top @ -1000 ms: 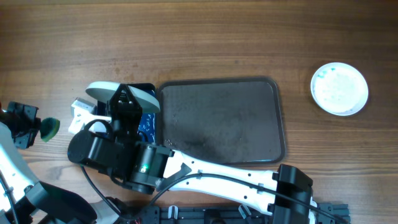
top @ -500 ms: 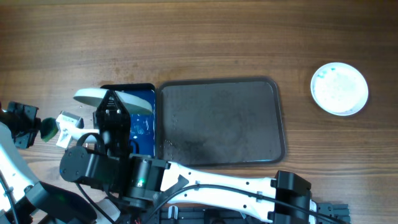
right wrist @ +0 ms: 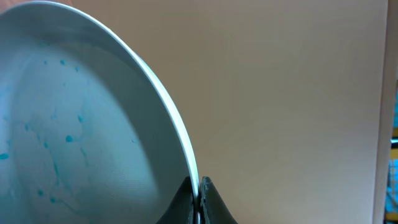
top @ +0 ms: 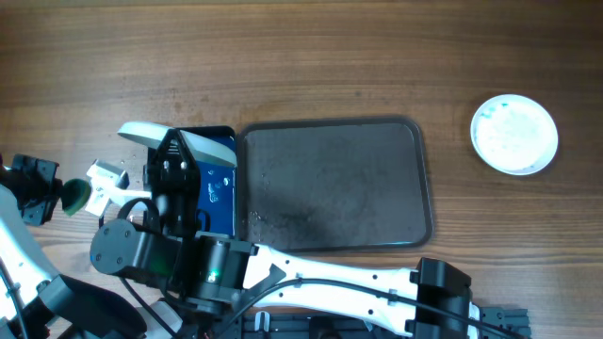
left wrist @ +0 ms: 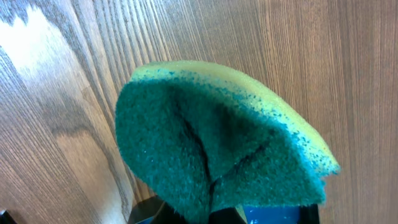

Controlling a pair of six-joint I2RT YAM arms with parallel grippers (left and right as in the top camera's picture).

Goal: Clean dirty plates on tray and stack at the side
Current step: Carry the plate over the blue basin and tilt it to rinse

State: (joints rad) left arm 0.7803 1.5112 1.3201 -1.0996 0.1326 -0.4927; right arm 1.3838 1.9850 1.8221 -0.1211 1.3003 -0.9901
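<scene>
My right gripper [top: 173, 146] is shut on the rim of a white plate [top: 139, 132] and holds it tilted on edge above the small glossy blue tray [top: 219, 188]. In the right wrist view the jaws [right wrist: 199, 190] pinch the rim, and the plate [right wrist: 68, 124] shows small blue specks. The large grey-brown tray [top: 330, 184] lies at the middle with no plates on it. Another white plate [top: 513, 134] with faint bluish smears lies on the table at the far right. My left gripper [top: 57, 193] at the far left is shut on a green and yellow sponge [left wrist: 217, 143].
The right arm [top: 311, 268] stretches along the table's near edge from the bottom right to the left. A small white part [top: 102, 179] shows by its wrist. Bare wooden table [top: 311, 56] lies behind both trays.
My right gripper has carried the tilted plate a little to the left, uncovering more of the blue tray. The left gripper with the sponge has stayed in place.
</scene>
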